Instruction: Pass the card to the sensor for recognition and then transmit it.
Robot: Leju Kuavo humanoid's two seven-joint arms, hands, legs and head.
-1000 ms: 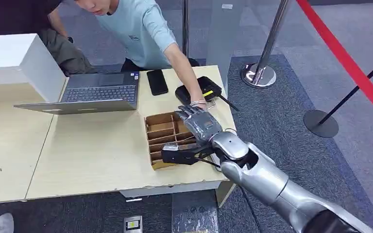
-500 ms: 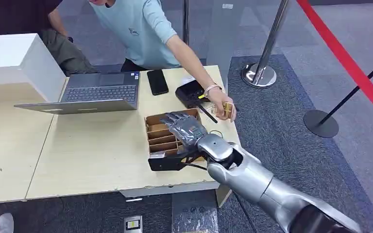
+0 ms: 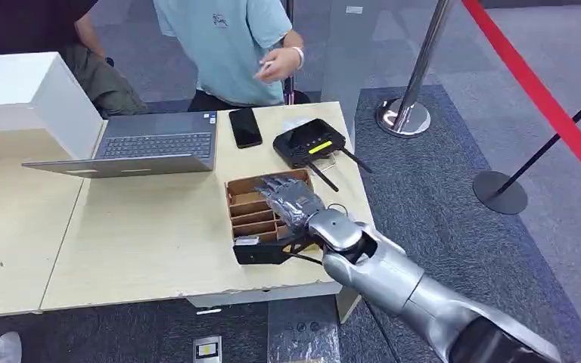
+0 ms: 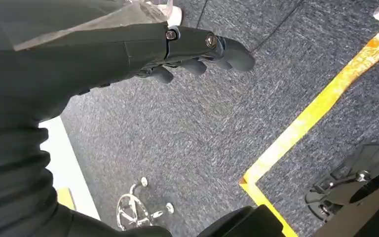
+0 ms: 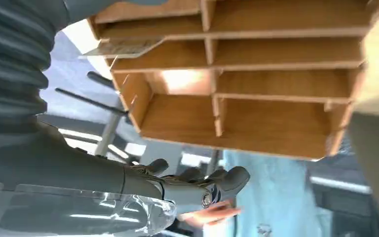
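My right hand [image 3: 291,200] hovers over the brown divided cardboard box [image 3: 251,198], fingers spread and holding nothing. In the right wrist view the hand [image 5: 192,183] is empty beside the box's compartments [image 5: 271,116]. A pale card [image 5: 123,48] lies at the box's near end, seen as a small grey slip [image 3: 246,240] in the head view. The black sensor [image 3: 309,141] with antennas sits on the table beyond the box. My left hand [image 4: 197,47] hangs over the carpet, fingers loosely extended, holding nothing.
A person in a light blue shirt [image 3: 223,41] stands behind the table, one hand [image 3: 274,65] drawn up to the chest. A laptop [image 3: 147,144], a black phone [image 3: 245,127] and a white box [image 3: 26,91] are on the table [image 3: 136,242]. Stanchion posts [image 3: 407,106] stand right.
The person lifted a small card from beside the sensor and pulled the arm back to the chest. My right hand shifted only a little over the box.
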